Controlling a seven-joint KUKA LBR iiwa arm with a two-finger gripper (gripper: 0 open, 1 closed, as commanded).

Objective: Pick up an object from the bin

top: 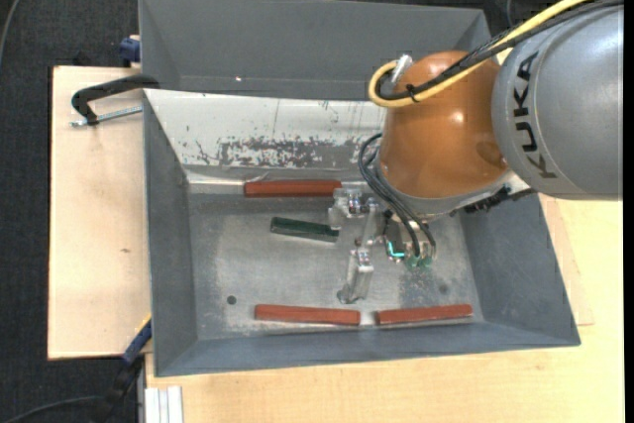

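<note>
Can see the gripper [351, 292] low in the grey metal bin [168, 243], under the orange cover [441, 129] of the wrist, with its tip close to the floor in the front middle part. Cannot tell how far open, and cannot tell whether holding or touching anything. Just in front of the tip, along the front wall, can see two reddish-brown bars lying end to end: the left bar [307, 315] and the right bar [424, 315], with a small gap between them, right before the tip. To the left of the gripper, apart from it, a dark green flat piece [304, 229], lying a little askew. Further back, at the foot of the rear wall, a third reddish-brown bar [292, 188].
</note>
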